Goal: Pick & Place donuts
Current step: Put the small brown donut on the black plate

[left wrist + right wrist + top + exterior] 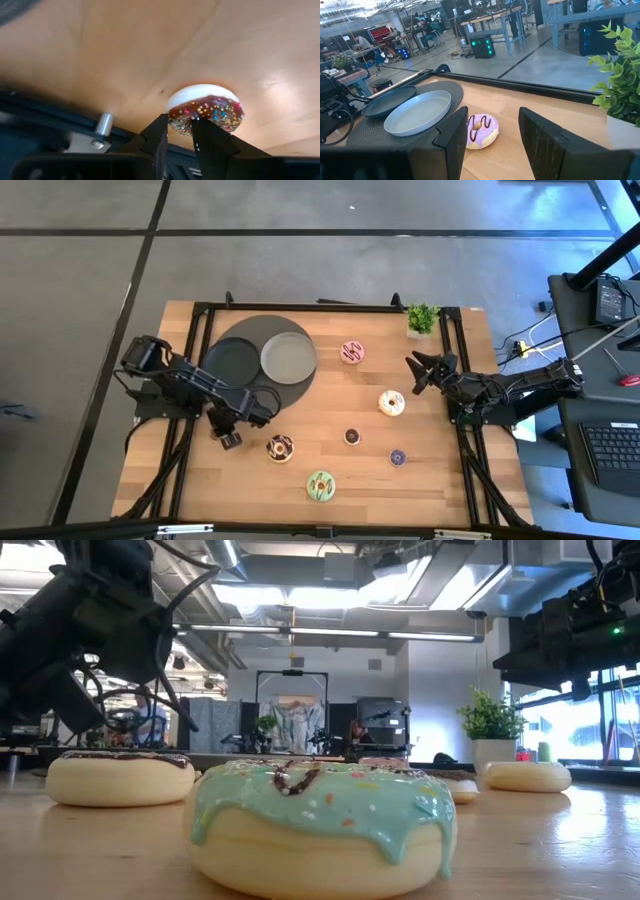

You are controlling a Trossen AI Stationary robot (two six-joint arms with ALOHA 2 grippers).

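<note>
Six donuts lie flat and apart on the wooden table: pink (352, 352), cream-white (391, 403), chocolate with sprinkles (280, 447), green (320, 486), plus a tiny brown one (352, 437) and a tiny purple one (397, 458). My left gripper (215, 426) is closing on another, small sprinkled chocolate donut, left of the larger chocolate one (206, 112), its fingers only a narrow gap apart (180, 127). My right gripper (420, 370) is open near the right edge, pointing at the pink donut (481, 131), with its fingers (492, 116) well short of it.
A grey plate (288, 357) and a dark plate (232, 360) sit on a large dark round disc (250, 330) at the far left. A small potted plant (422, 318) stands at the far right corner. Black frame rails run along the table's sides.
</note>
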